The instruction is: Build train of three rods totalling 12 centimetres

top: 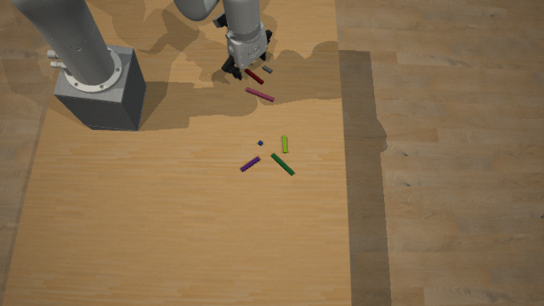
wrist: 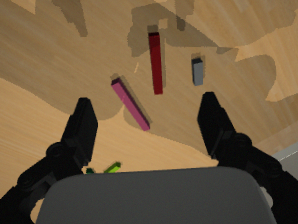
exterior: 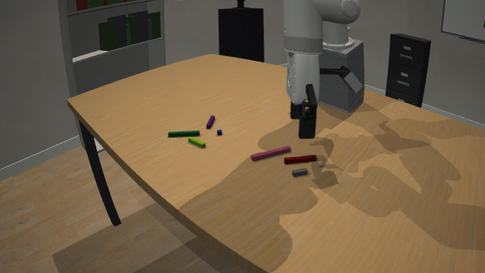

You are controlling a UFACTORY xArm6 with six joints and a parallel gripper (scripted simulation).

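Observation:
My gripper [top: 249,64] [exterior: 307,129] [wrist: 147,108] is open and empty. It hangs above the table just behind the red rod [top: 254,76] [exterior: 300,159] [wrist: 156,63]. A short grey rod [top: 267,69] [exterior: 300,172] [wrist: 197,71] lies close beside the red one, apart from it. A pink rod [top: 259,94] [exterior: 270,153] [wrist: 131,104] lies on its other side. Farther off lies a loose group: a blue cube [top: 260,143] [exterior: 219,132], a lime rod [top: 285,144] [exterior: 196,142] [wrist: 112,168], a green rod [top: 283,164] [exterior: 183,133] and a purple rod [top: 250,164] [exterior: 210,122]. No rods touch.
The arm's grey base block [top: 102,98] [exterior: 342,83] stands on the table behind the gripper. The table's long edge [top: 342,127] runs just beyond the rods. A bookshelf [exterior: 114,45] and a black cabinet [exterior: 407,68] stand off the table.

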